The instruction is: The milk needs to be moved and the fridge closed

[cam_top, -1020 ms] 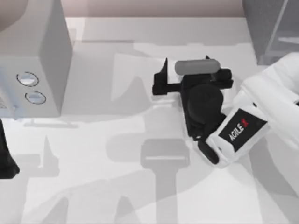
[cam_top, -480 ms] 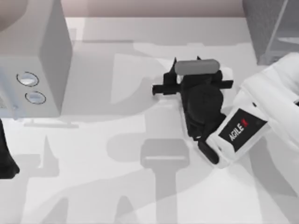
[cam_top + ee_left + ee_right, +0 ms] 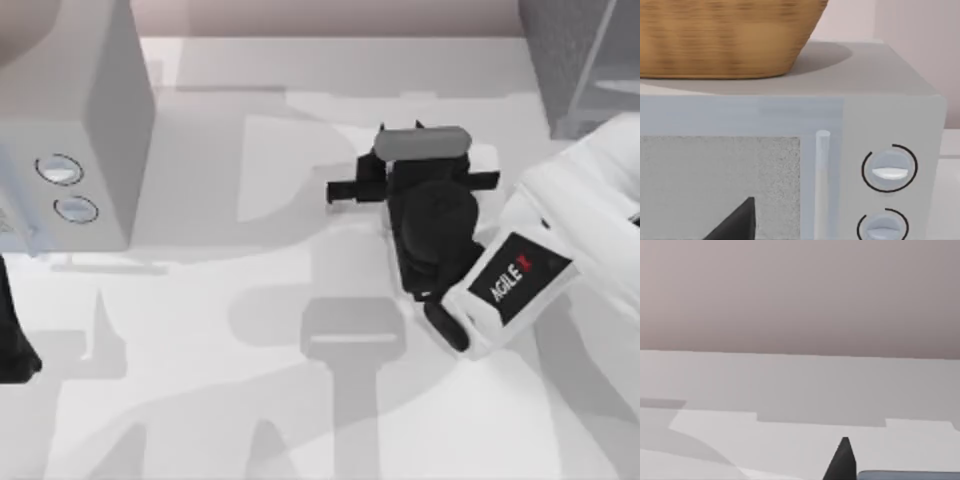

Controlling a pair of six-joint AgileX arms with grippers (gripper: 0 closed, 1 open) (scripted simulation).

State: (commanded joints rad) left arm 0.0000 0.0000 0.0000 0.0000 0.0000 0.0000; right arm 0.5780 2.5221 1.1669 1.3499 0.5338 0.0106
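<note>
Dark grey speckled fridge cabinet [image 3: 562, 50] stands well right of the pale grey two-dial box [image 3: 100, 120], my black right gripper [image 3: 345, 188] hangs between them, whether clamped on anything I cannot tell, my left arm [image 3: 12, 345] parked beside that box.

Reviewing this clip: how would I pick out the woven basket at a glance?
Find the pale grey box with two round dials at the table's left side. The basket sits on its flat top, as the left wrist view shows. It is the one warm brown, woven thing among grey and white surfaces.
</note>
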